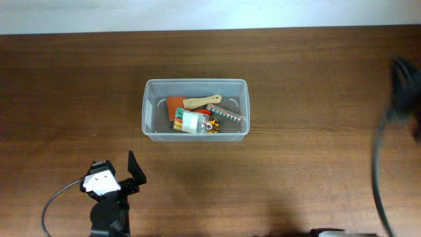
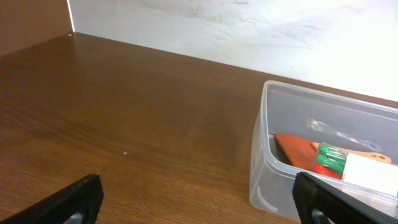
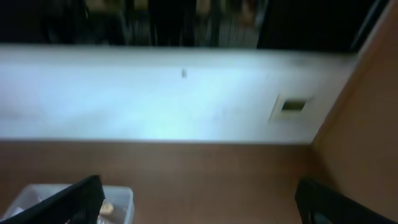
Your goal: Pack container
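1. The brown wooden desk (image 1: 302, 178) is filling most of the overhead view, with a pale wall running along its far edge.
2. The container (image 1: 150, 105) is sitting upright and uncovered in the middle of the desk, somewhat nearer the far edge than the near edge.
3. The left gripper (image 2: 196, 204) is hanging near the near edge, toward the near-left corner, with its two fingers spread wide and holding nothing. The container is lying ahead of it and off to its right, well apart from it.
4. The right gripper (image 3: 199, 202) is showing in its own blurred wrist view with both fingers wide apart and nothing between them. One corner of the container is peeking in at the lower left of that view. Overhead, the right arm is showing only as a dark blur by the right edge.
5. Inside the container, a flat orange tool (image 1: 176, 104) with a wooden handle is lying toward the far wall.
6. A small clear box of markers (image 1: 191, 121) is resting by the near wall, overlapping the orange tool.
7. A grey toothed strip (image 1: 227, 113) is lying tilted just to the right of them.
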Motion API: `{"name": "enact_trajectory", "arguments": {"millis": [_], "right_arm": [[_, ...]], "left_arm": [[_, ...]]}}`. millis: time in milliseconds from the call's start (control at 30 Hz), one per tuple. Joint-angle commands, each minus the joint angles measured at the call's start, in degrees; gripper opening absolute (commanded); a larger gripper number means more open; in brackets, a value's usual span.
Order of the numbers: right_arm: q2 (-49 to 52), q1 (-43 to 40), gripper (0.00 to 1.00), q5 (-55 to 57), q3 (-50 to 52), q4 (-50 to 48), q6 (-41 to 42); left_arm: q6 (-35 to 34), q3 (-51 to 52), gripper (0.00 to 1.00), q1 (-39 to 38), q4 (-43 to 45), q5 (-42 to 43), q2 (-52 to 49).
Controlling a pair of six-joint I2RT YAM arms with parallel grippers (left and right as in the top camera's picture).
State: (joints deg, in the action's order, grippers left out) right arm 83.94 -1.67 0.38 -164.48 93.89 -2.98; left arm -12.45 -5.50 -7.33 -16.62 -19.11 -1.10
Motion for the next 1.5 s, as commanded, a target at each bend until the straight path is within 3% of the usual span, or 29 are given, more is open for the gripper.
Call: {"name": "enact_trajectory", "arguments": {"millis": [0, 167, 333, 733, 867, 1200, 1467], "right_arm": [[-3.6, -0.2, 0.99, -0.6, 0.3, 0.0, 0.5], [-11.9, -0.2, 0.99, -0.6, 2.4, 0.0, 0.5], [-22.1, -0.2, 0.99, -0.6, 12.8, -3.2, 0.3], [-47.3, -0.2, 0.99, -0.6, 57.4, -20.5, 0.5], [-54.9, -0.2, 0.99, -0.6, 75.7, -32.0, 3.6], [-66.8, -0.2, 0.99, -1.9, 111.6, -56.3, 7.9], [-75.5, -0.2, 0.99, -3.4, 133.0, -72.3, 8.2]], "left_arm": [[0.5, 0.2, 0.99, -0.2, -0.1, -0.2, 0.4], [0.5, 0.2, 0.99, -0.2, -0.1, -0.2, 0.4], [0.5, 0.2, 0.99, -0.2, -0.1, -0.2, 0.4], [0.5, 0.2, 0.99, -0.2, -0.1, -0.2, 0.4], [0.5, 0.2, 0.99, -0.2, -0.1, -0.2, 0.4], [0.5, 0.2, 0.99, -0.2, -0.1, -0.2, 0.4], [0.5, 0.2, 0.99, -0.2, -0.1, -0.2, 0.4]]}}
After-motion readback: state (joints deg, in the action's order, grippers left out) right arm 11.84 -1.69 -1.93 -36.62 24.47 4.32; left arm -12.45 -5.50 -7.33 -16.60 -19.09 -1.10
